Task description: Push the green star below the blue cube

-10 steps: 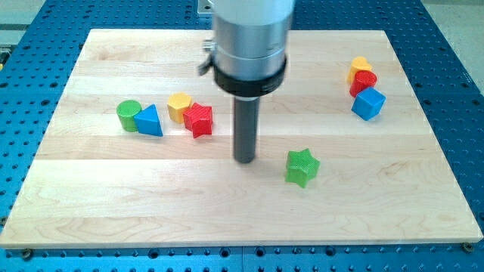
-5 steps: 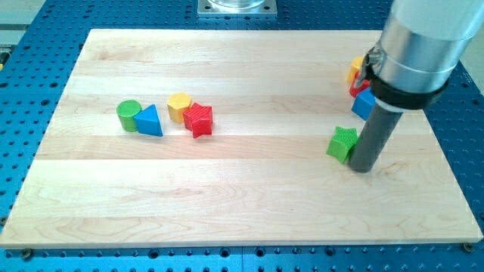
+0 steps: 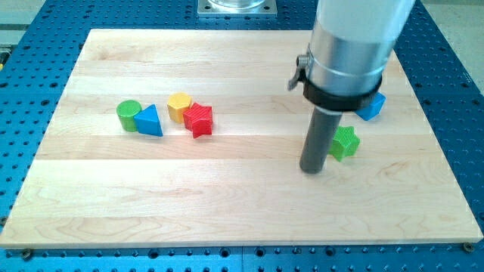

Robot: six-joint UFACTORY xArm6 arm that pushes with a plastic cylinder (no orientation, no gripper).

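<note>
The green star [image 3: 346,142] lies on the wooden board [image 3: 242,204] at the view's right, partly hidden behind my rod. The blue cube [image 3: 372,106] sits just above and to the right of it, partly hidden by the arm's grey body. My tip [image 3: 312,169] rests on the board just left of and slightly below the green star, close to it or touching it.
A green cylinder [image 3: 128,115] and a blue triangle [image 3: 149,121] sit together at the view's left. A yellow block [image 3: 179,106] and a red star [image 3: 200,119] touch each other right of them. The arm's body hides the board's upper right.
My tip has moved from the right of the green star to its left side. The star has barely moved.
</note>
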